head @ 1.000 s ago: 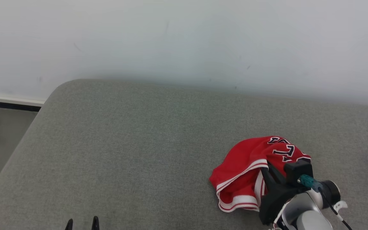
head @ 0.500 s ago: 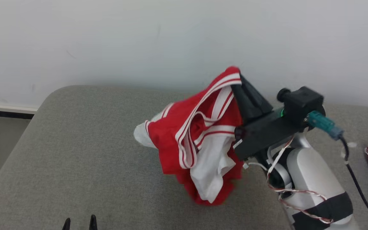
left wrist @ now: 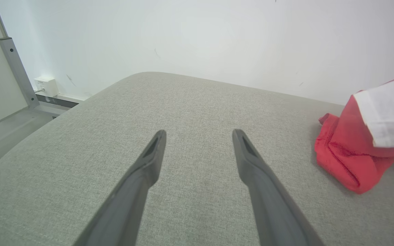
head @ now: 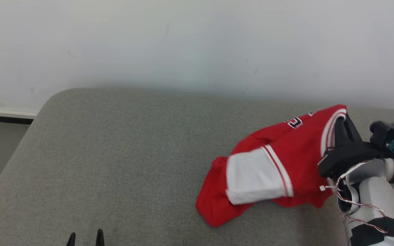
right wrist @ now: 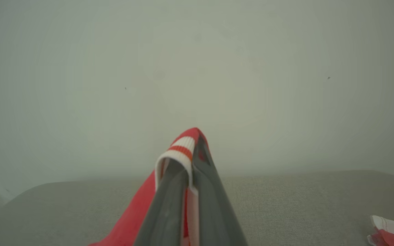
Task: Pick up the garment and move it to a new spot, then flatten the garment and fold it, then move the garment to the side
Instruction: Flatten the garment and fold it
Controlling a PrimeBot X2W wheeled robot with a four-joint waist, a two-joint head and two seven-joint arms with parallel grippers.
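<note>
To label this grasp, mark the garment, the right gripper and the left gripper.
garment (head: pixel 296 153), head view, red body panel.
right gripper (head: pixel 344 121), head view, fingertips shut on the garment's striped trim.
left gripper (left wrist: pixel 198 131), left wrist view, midway between its open fingertips.

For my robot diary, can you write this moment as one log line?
step: moving garment | right pincer: shut on garment hem, end raised | garment: other end rests on grey cushion | left pincer: open, empty
</note>
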